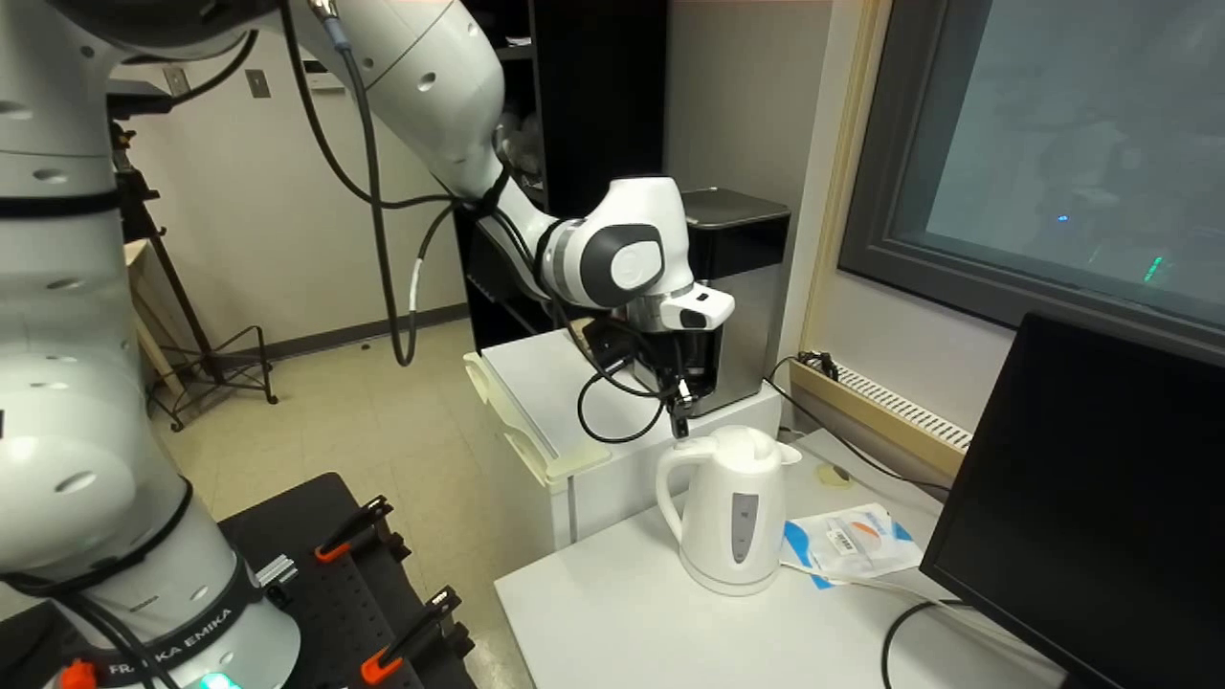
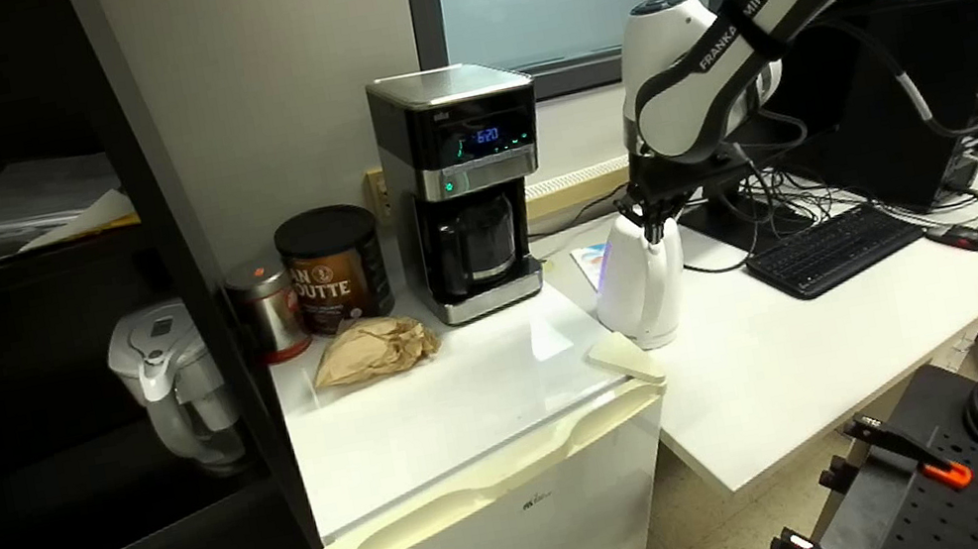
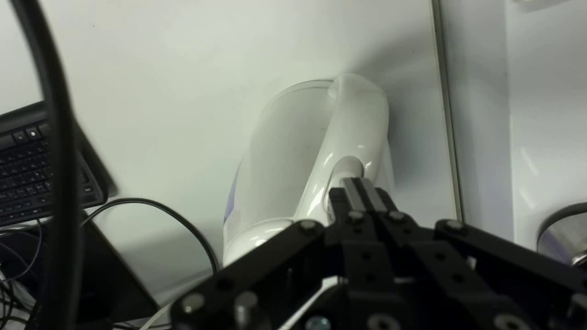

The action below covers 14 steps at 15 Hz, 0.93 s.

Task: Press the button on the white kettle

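The white kettle (image 1: 711,522) stands upright on the white table; it also shows in an exterior view (image 2: 639,298) and in the wrist view (image 3: 289,142). Its loop handle (image 3: 357,107) points toward the fridge side. An oval button (image 3: 347,166) is set into the top of the handle, partly covered by my fingertips in the wrist view. My gripper (image 3: 360,181) points down with its fingers together and nothing between them. In both exterior views the gripper (image 1: 680,426) (image 2: 654,230) is at the handle's top; I cannot tell whether the tips touch the button.
A black-and-silver coffee machine (image 2: 466,188) stands on the white fridge (image 2: 494,414) beside the table. A blue-white packet (image 1: 857,541), a black monitor (image 1: 1091,498) and a keyboard (image 2: 832,251) are near the kettle. Cables (image 3: 165,208) run beside it.
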### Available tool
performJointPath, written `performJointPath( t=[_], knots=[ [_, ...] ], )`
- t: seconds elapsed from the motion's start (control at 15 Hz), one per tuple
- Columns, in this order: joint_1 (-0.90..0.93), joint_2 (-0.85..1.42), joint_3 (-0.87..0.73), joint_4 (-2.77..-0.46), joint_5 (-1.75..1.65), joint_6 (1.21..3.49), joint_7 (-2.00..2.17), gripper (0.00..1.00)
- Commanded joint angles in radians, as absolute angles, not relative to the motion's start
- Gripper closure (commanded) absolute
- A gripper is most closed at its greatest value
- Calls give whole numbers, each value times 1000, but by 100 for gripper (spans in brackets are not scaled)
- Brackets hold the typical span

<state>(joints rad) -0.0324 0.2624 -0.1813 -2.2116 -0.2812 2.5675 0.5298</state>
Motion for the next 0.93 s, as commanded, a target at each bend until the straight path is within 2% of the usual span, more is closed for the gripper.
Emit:
performJointPath(
  t=[0.0, 0.87],
  knots=[
    [-8, 281, -206, -2198, -297, 2583, 556, 96],
    [-5, 307, -213, -2202, -281, 2593, 544, 97]
  ],
)
